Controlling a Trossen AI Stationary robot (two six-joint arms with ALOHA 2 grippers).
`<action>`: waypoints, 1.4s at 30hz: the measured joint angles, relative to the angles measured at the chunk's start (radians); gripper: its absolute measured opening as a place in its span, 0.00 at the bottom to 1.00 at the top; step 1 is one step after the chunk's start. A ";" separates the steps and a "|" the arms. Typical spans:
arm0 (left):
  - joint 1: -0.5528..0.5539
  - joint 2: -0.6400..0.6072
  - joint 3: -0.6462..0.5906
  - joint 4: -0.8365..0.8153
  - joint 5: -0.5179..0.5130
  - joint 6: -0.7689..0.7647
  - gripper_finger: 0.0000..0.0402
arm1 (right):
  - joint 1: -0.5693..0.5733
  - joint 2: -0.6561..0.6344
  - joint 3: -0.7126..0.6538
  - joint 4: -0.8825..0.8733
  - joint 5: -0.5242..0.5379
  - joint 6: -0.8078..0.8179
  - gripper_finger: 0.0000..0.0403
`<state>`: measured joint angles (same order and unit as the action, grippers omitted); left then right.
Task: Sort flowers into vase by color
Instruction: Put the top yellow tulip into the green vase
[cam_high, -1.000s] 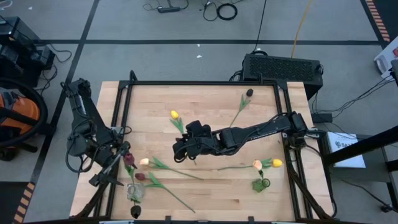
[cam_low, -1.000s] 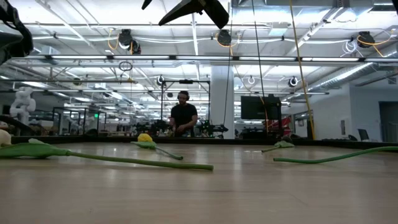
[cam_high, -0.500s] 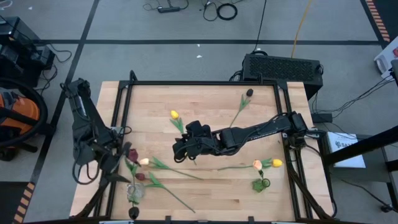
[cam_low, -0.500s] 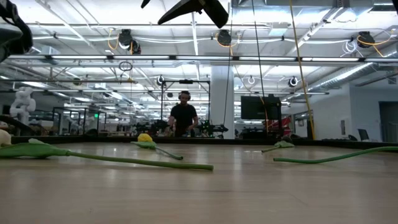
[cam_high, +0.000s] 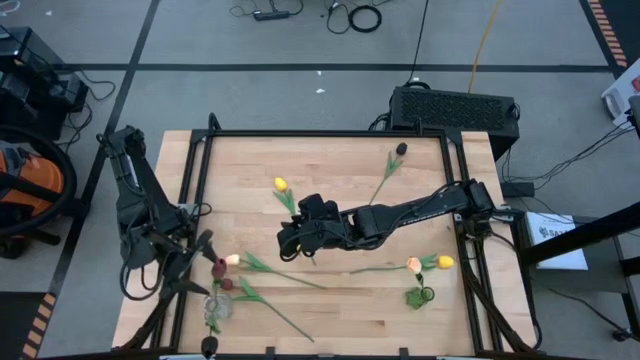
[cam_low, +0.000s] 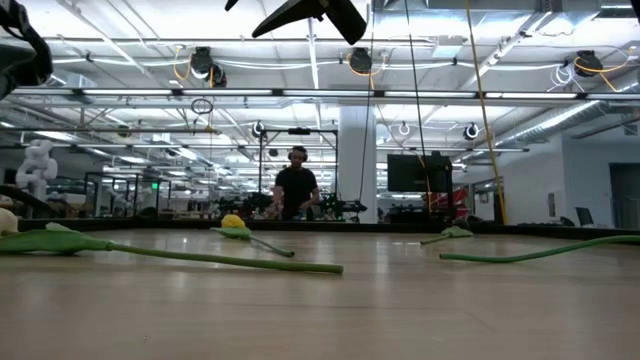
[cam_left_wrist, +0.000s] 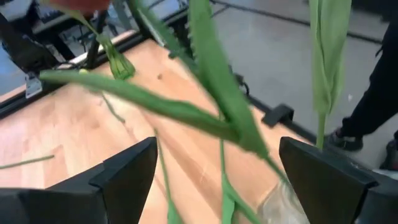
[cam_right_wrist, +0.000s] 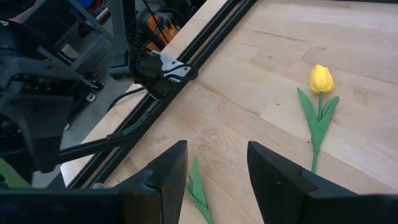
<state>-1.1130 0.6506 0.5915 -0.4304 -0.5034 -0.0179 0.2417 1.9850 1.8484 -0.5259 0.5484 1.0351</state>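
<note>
At the table's left edge the left gripper (cam_high: 190, 262) hovered with its fingers (cam_left_wrist: 127, 177) spread wide, clamping nothing; green stems and leaves crossed the gap between them in its wrist view. Just beside it stood a clear glass vase (cam_high: 217, 306) near the front left corner, with a dark red tulip (cam_high: 220, 264) rising above it. A peach tulip (cam_high: 232, 260) and another dark red tulip (cam_high: 227, 284) lay next to it on the wooden table (cam_high: 330, 300), their stems running rightward. Toward the middle a yellow tulip (cam_high: 281, 184) lay flat, and near it the right gripper (cam_high: 291, 238) hung over the board, fingers (cam_right_wrist: 165, 180) parted and empty. Farther right, a dark tulip (cam_high: 401, 149) lay near the far edge, while a peach tulip (cam_high: 413, 264) stood in a green vase and a yellow tulip (cam_high: 444, 262) lay just beside it.
</note>
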 joint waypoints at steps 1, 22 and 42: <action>0.000 0.000 0.000 -0.015 -0.001 0.000 0.85 | 0.000 0.000 0.000 0.000 0.000 0.000 0.40; 0.000 -0.108 0.000 -0.128 -0.246 -0.082 0.85 | 0.000 0.000 0.000 -0.001 0.000 -0.002 0.40; 0.015 -0.251 0.125 0.059 -0.694 -0.106 0.85 | -0.103 0.000 0.000 -0.206 -0.128 0.047 0.40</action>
<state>-1.0980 0.3999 0.7163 -0.3716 -1.1969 -0.1235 0.1390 1.9850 1.8488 -0.7318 0.4206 1.0823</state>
